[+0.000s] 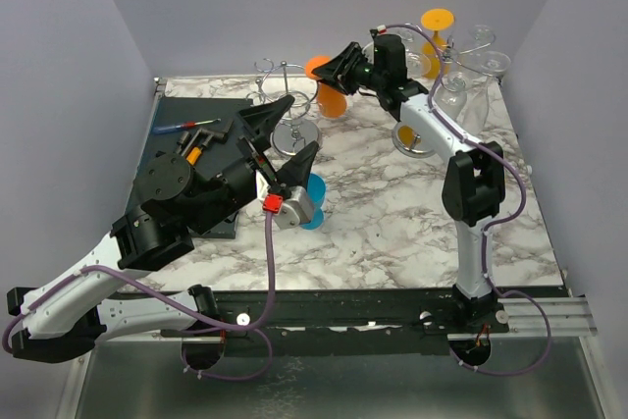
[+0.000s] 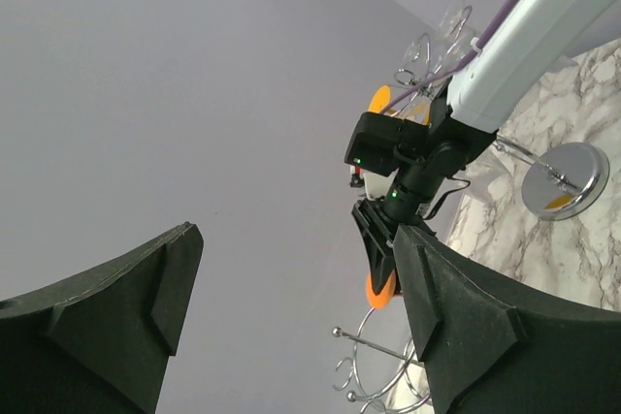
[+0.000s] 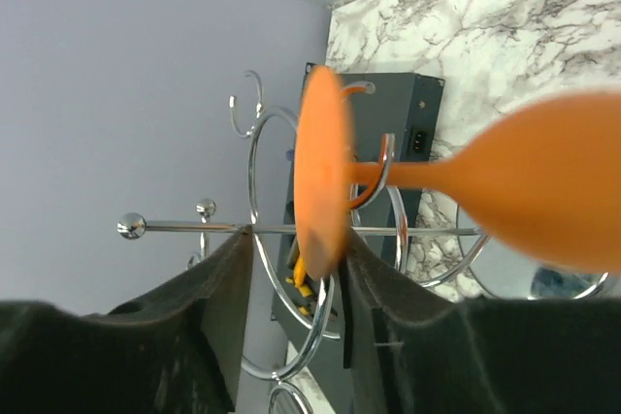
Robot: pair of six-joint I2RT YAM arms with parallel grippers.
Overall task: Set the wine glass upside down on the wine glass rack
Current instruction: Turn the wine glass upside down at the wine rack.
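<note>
An orange wine glass point(image 1: 332, 101) hangs upside down on the chrome wine glass rack point(image 1: 295, 134). Its stem sits in a wire loop and its round foot point(image 3: 320, 172) is on top. My right gripper point(image 3: 296, 249) straddles that foot, open. The foot rests against one finger, and a gap shows on the other side. From above, the right gripper point(image 1: 329, 68) is at the rack's right side. My left gripper point(image 1: 285, 142) is wide open and holds nothing, just in front of the rack. In the left wrist view the left gripper point(image 2: 296, 278) points up at the rack point(image 2: 388, 366).
A blue cup point(image 1: 316, 201) lies behind the left wrist. A dark mat point(image 1: 186, 105) with hand tools covers the left of the table. At the back right a second rack point(image 1: 461, 56) holds clear glasses and an orange one. Its chrome base point(image 1: 417, 139) stands beside the right arm.
</note>
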